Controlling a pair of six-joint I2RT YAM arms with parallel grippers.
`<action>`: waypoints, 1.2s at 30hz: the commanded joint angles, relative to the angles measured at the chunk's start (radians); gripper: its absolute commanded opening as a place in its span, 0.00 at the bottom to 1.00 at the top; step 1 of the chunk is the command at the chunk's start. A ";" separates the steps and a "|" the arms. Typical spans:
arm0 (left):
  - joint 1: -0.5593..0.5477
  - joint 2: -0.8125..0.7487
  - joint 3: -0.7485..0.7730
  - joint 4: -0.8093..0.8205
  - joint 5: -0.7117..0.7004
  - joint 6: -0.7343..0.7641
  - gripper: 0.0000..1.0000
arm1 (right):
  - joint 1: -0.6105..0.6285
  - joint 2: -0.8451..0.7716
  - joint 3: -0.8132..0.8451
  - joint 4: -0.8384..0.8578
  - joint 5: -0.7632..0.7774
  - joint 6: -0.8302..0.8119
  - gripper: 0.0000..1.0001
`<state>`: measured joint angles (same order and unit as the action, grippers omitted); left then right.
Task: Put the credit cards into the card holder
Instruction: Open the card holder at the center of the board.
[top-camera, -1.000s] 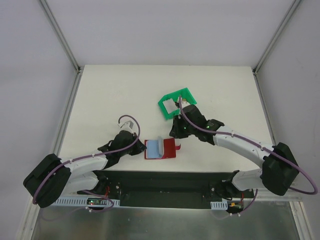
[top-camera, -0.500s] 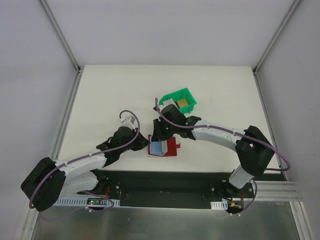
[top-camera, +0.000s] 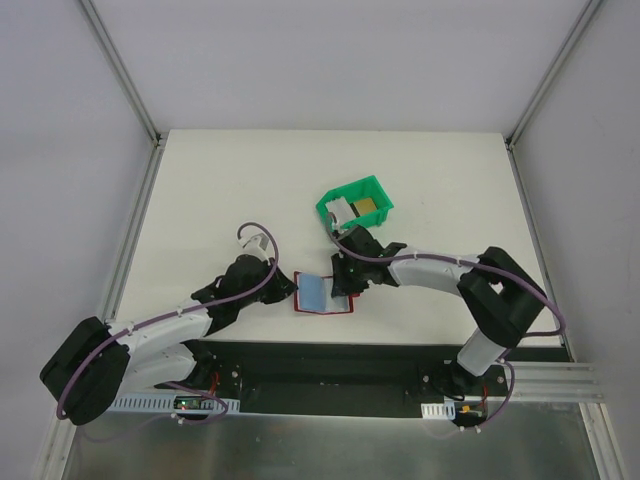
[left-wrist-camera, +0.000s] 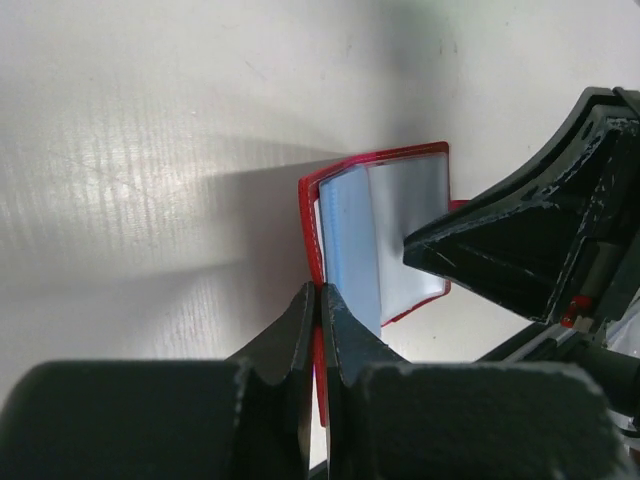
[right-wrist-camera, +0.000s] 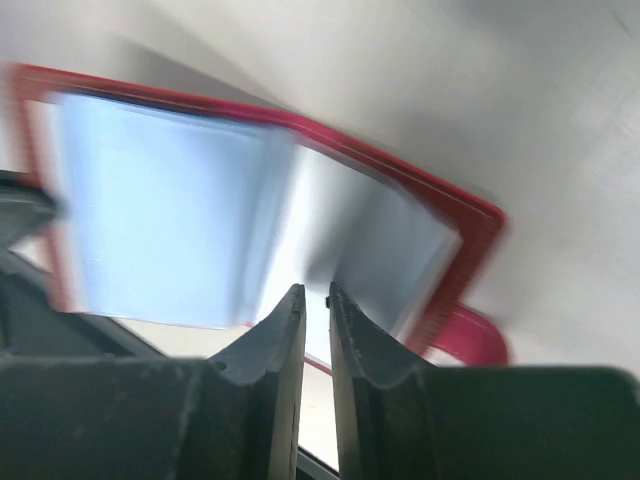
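The dark red card holder (top-camera: 314, 293) lies open near the table's front edge, its pale blue pocket (left-wrist-camera: 347, 235) facing up. My left gripper (top-camera: 290, 290) is shut on the holder's red left edge (left-wrist-camera: 313, 250). My right gripper (top-camera: 341, 282) is down over the holder's right half. Its jaws stand only a narrow gap apart, on the holder's whitish-grey inner page (right-wrist-camera: 385, 235). That page (left-wrist-camera: 412, 210) covers the holder's right half. Two credit cards, one whitish (top-camera: 343, 210) and one golden (top-camera: 369, 205), lie in the green bin.
The green plastic bin (top-camera: 373, 184) stands just behind the right gripper, a short way from the card holder. Both arms reach in low from the front and meet over the holder. White walls with metal posts enclose the table.
My right gripper has come down onto the card holder. The holder's whitish page now covers its red right half. The left gripper has kept its hold.
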<state>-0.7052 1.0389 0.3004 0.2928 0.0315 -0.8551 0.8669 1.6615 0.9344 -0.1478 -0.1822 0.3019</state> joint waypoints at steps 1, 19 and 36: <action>0.007 0.015 -0.023 -0.004 -0.061 0.021 0.00 | -0.057 -0.043 -0.095 0.028 0.012 0.025 0.18; 0.012 -0.017 -0.009 -0.219 -0.056 -0.085 0.00 | -0.065 -0.078 -0.066 -0.217 0.056 0.086 0.12; 0.012 0.078 0.106 -0.172 -0.004 0.056 0.00 | -0.129 -0.161 0.115 -0.081 -0.109 -0.029 0.36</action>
<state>-0.6987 1.1107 0.3492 0.1394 -0.0086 -0.8463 0.7795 1.5761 0.9607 -0.2218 -0.2638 0.3264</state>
